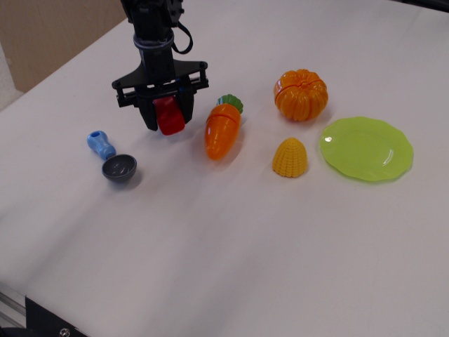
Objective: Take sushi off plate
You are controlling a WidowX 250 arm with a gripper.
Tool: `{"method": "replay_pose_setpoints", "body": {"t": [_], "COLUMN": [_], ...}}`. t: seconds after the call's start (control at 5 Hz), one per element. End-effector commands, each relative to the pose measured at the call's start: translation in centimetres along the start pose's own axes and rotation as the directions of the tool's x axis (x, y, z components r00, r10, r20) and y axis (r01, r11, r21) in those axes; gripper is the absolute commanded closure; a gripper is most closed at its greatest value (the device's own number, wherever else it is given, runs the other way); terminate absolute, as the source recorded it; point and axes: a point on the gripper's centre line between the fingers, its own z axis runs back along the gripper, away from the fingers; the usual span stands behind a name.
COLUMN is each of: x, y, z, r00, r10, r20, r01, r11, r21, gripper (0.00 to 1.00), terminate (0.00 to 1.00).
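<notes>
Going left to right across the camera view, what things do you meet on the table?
Blue-handled scoop → gripper holding the sushi → carrot → corn → pumpkin → plate.
</notes>
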Motion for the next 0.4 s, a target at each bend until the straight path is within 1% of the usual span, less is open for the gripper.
{"method": "replay_pose_setpoints", "body": {"t": [0.0,0.2], "x": [0.5,0.2], "y": [-0.1,0.0], "z": [3.1,5.6], "r00": [0.997,0.991], "r10": [0.009,0.034], "r20": [0.079,0.13], "r01": [-0.007,-0.032], "r11": [1.0,0.999], "r21": [-0.019,-0.023], "gripper": [0.0,0.0], "terminate": [0.0,0.0]}}
